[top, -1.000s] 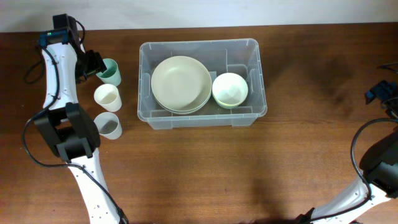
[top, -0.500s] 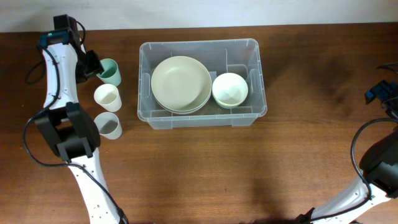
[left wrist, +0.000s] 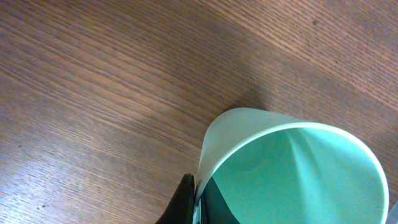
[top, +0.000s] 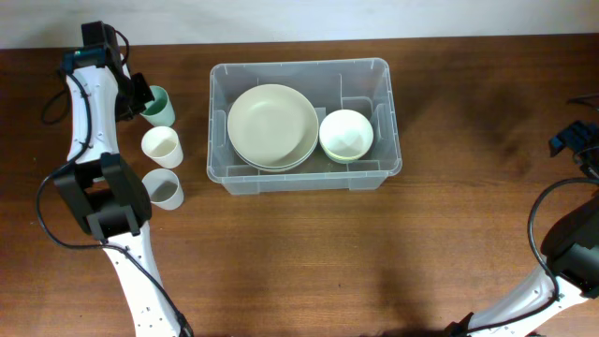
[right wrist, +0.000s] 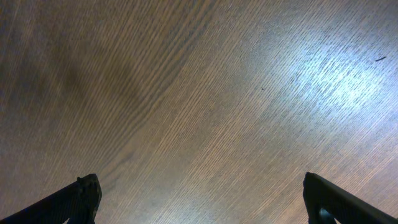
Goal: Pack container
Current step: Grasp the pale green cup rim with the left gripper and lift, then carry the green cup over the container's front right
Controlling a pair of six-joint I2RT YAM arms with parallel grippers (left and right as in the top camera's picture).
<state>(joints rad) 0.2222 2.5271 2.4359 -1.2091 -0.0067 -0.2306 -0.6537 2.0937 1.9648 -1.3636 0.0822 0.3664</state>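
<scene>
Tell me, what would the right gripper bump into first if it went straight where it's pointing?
Most likely the wooden table. The wrist view of the right gripper shows only bare wood ahead between its open fingers. How far off the wood is, the picture doesn't show.

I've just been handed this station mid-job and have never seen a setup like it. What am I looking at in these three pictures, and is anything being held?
These are two robot arms at a wooden table. The wide picture looks straight down. The other two come from a camera on each wrist.

On the table sits the clear container, holding a large pale dish and a small bowl. To its left is a row of three cups: a green cup, a white cup and a grey cup.

The left end effector seems to pinch the green cup's rim. Its wrist picture shows one finger outside the wall and a dark shape inside, apparently the other finger.

The right end effector is open and holds nothing, over bare wood on the right.
</scene>
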